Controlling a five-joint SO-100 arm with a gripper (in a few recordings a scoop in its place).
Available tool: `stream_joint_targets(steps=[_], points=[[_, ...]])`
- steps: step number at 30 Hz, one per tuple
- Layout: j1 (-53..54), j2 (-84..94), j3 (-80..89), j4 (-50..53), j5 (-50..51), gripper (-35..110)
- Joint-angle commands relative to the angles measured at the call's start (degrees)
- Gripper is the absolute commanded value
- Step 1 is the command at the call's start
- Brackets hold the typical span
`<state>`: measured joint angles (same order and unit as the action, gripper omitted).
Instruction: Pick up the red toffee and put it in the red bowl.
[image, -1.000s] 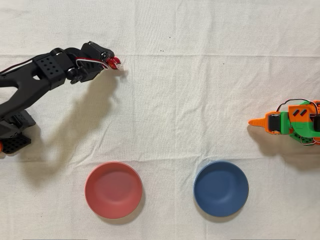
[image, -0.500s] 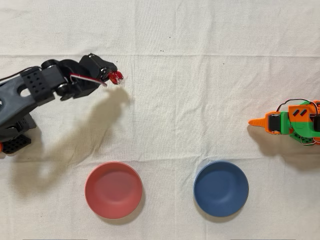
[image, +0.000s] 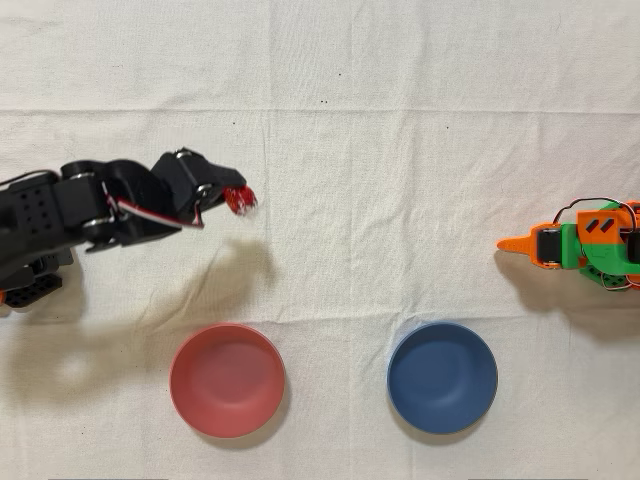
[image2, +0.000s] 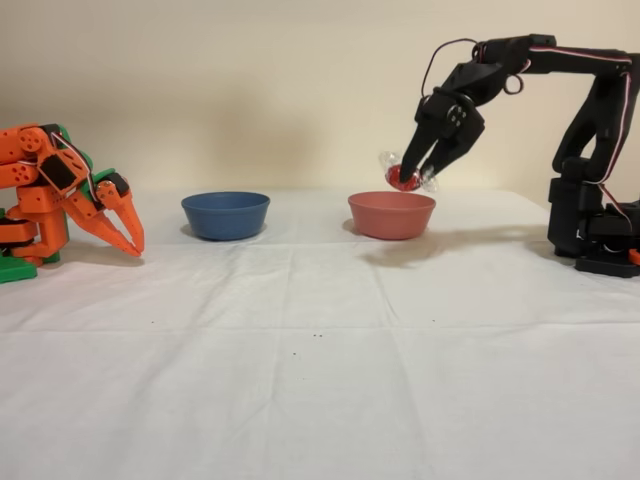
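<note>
My black gripper (image: 236, 198) (image2: 412, 176) is shut on the red toffee (image: 239, 199) (image2: 403, 177), a small red-foil candy with clear twisted ends, and holds it in the air. In the overhead view the toffee hangs left of centre, above the cloth, short of the red bowl (image: 227, 379). In the fixed view it hovers just above the rim of the red bowl (image2: 391, 214). The bowl's inside looks bare.
A blue bowl (image: 442, 377) (image2: 225, 214) of the same size stands beside the red one. The idle orange arm (image: 585, 243) (image2: 60, 200) rests at the far side. A white cloth (image: 360, 180) covers the table.
The gripper has carried the toffee downward in the overhead picture, toward the red bowl, with the arm folding back to the left. The bowls have not moved.
</note>
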<state>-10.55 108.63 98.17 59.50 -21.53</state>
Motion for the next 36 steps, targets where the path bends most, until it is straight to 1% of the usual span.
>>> stream_joint_targets(steps=[1, 15, 24, 36], points=[[4.22, 5.45, -5.98, 2.11, -1.85, 5], [20.83, 10.46, -5.62, 4.31, -6.59, 6], [29.97, 12.74, -3.34, 2.9, -9.32, 5], [39.11, 7.03, -2.46, -2.64, -11.51, 5]])
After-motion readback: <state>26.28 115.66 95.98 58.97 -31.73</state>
